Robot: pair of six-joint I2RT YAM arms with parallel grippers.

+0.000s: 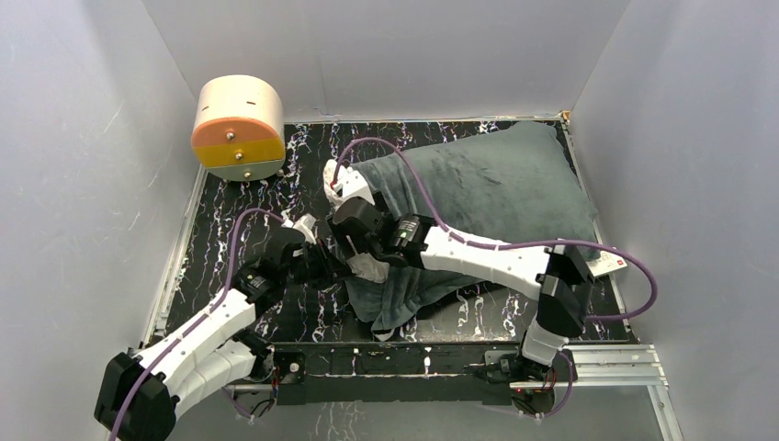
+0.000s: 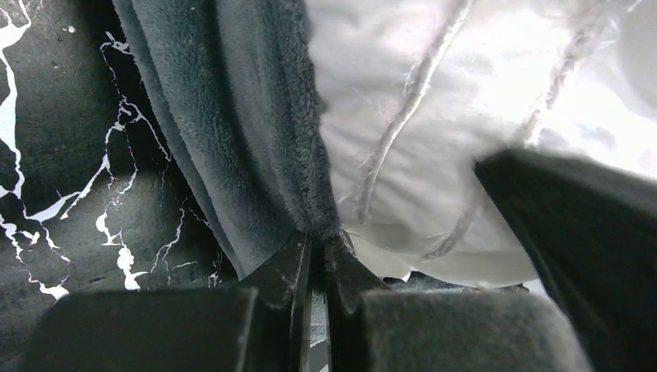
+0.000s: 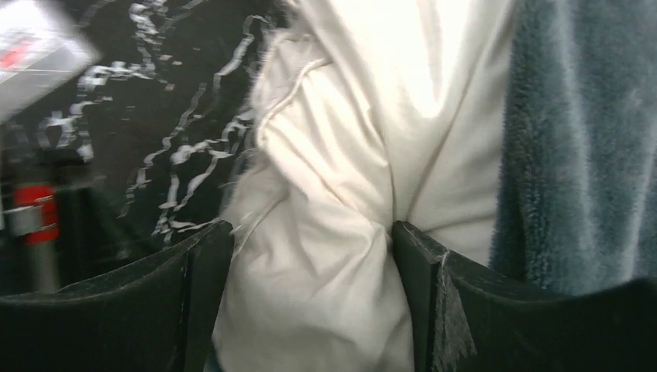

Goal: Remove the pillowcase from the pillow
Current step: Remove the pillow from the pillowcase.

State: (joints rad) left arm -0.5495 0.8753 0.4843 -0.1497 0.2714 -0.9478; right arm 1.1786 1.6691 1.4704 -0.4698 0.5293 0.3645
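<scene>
The left gripper (image 2: 316, 242) is clamping the pillowcase (image 2: 232, 116) by its hem, seemingly to peel it back; the right gripper (image 3: 310, 232), jaws spread, is straddling the bared pillow (image 3: 325, 155) corner mid-way across the table (image 1: 303, 163).

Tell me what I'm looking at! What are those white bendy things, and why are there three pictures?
Those are two robot arms, a left arm and a right arm, each ending in a two-finger pincher. One camera looks down from above; the other two sit on the wrists, so you see the fingers close up. On the black marbled table lies a white pillow inside a fuzzy grey pillowcase, plus a cream-and-orange drum. The left gripper is pinching the pillowcase edge. The right gripper is open, with pillow bulging between its fingers.
</scene>
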